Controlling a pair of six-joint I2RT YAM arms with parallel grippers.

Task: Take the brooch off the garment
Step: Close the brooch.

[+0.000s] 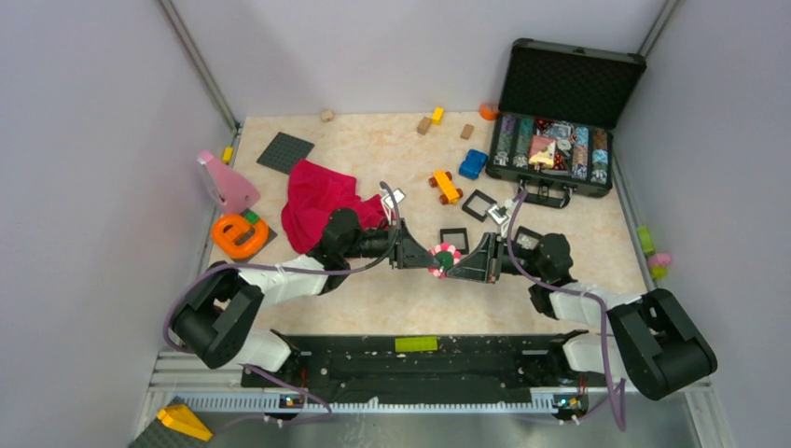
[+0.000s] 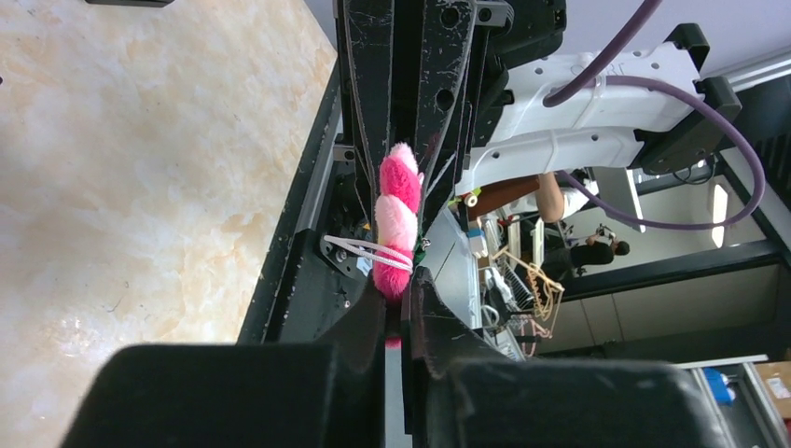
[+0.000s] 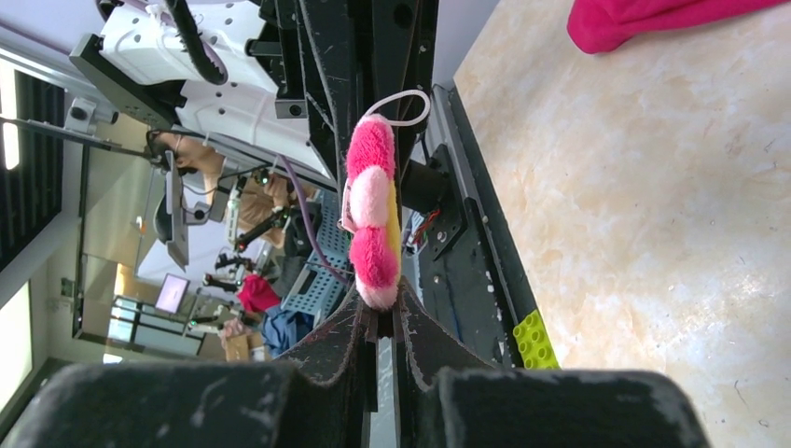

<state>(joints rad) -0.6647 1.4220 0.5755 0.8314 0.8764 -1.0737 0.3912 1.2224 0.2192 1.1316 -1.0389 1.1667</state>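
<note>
Brooch (image 1: 445, 256), pink-white plush flower disc, judged off magenta cloth garment (image 1: 317, 201); clamped by left gripper (image 2: 399, 297), right gripper (image 3: 378, 313); set-down outstanding.

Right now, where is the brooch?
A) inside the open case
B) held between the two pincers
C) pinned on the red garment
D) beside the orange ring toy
B: the brooch is pinched from both sides, by the left pincer and the right pincer, which meet tip to tip. It is clear of the red garment, which lies farther left on the table.
</note>
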